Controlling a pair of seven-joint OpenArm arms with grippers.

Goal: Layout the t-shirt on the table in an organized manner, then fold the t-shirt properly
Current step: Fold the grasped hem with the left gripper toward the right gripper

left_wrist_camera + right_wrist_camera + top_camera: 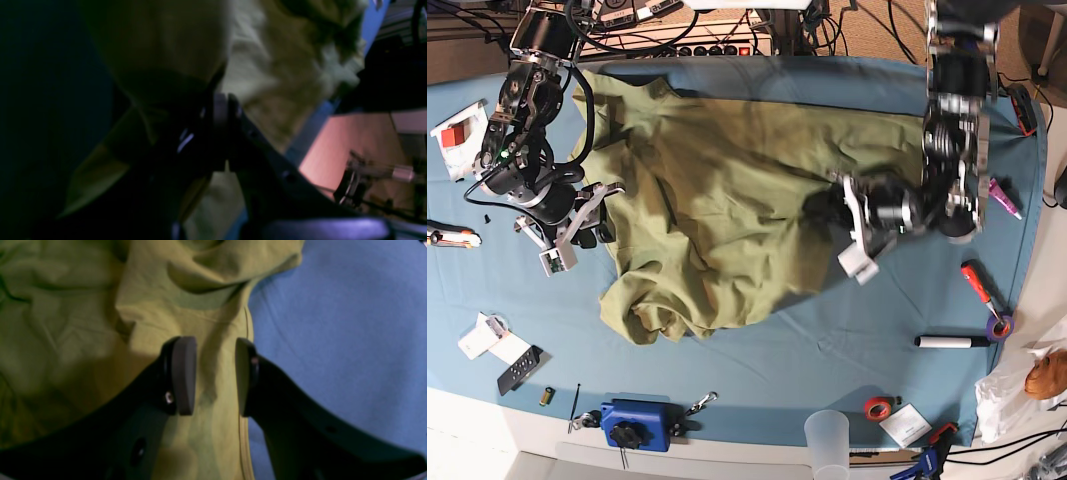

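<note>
Left wrist view: dark and blurred. The left gripper (222, 133) has its jaws brought together with a fold of the t-shirt (273, 76) pinched between them. The cloth bunches up and away toward the top of the frame. A thin strip of the table (310, 130) shows blue beside the fabric, with the floor past its edge.

Right wrist view: the right gripper (215, 375) stands with its jaws apart, a clear gap between the two pads (183, 373). Nothing is between them; they sit over a hemmed edge of the t-shirt (83, 326), with that seam running top to bottom of the frame just beside the right-hand pad. Whether the pads touch the cloth cannot be told. Bare table (333, 340) fills the right side.

Base view: the t-shirt (717, 200) lies crumpled, not flat, in the middle of the table (807, 360). Its long axis runs across the frame, left to right, with a lobe drooping toward the near edge at lower left. Which end is the neck cannot be told. The right gripper (587, 215) is at the shirt's left margin; the left gripper (852, 225) is at the right margin, on the cloth. A red screwdriver (979, 283), a white marker (952, 342), a roll of red tape (879, 407) and a blue box (637, 423) lie on the table, apart from the shirt.
</note>
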